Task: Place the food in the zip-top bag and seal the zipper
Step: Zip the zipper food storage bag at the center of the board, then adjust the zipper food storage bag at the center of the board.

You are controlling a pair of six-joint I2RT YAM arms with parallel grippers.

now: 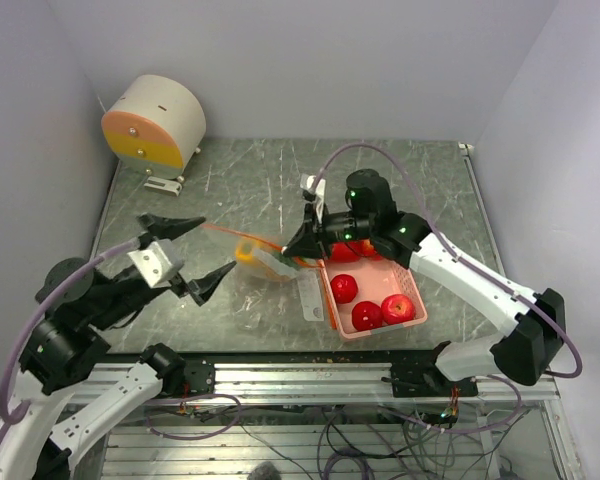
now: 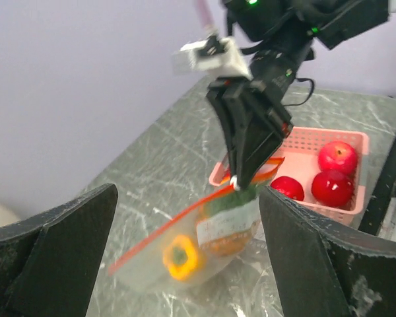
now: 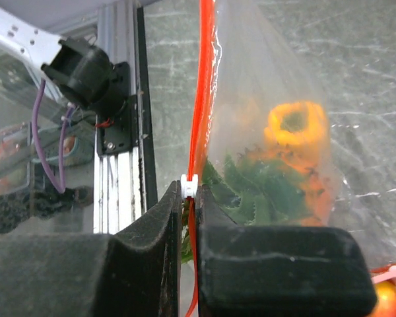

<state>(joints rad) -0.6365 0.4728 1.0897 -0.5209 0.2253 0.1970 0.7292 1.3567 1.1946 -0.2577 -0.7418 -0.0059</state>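
Observation:
The clear zip-top bag (image 1: 258, 265) with its orange zipper strip (image 3: 202, 86) hangs above the table. Inside it are the yellow pepper (image 2: 180, 256) and the bumpy orange fruit with green leaves (image 2: 228, 239); both also show in the right wrist view, the pepper (image 3: 297, 127) and the leaves (image 3: 264, 191). My right gripper (image 1: 298, 248) is shut on the zipper strip at its white slider (image 3: 190, 185), as the left wrist view (image 2: 241, 177) also shows. My left gripper (image 1: 217, 243) is open and empty, to the left of the bag. Red apples (image 1: 367, 315) lie in the pink basket (image 1: 378, 331).
A cream and orange drum (image 1: 155, 120) stands at the back left corner. The pink basket (image 2: 358, 140) sits at the front right, next to the metal rail (image 1: 310, 378) along the near table edge. Walls close in the table on three sides.

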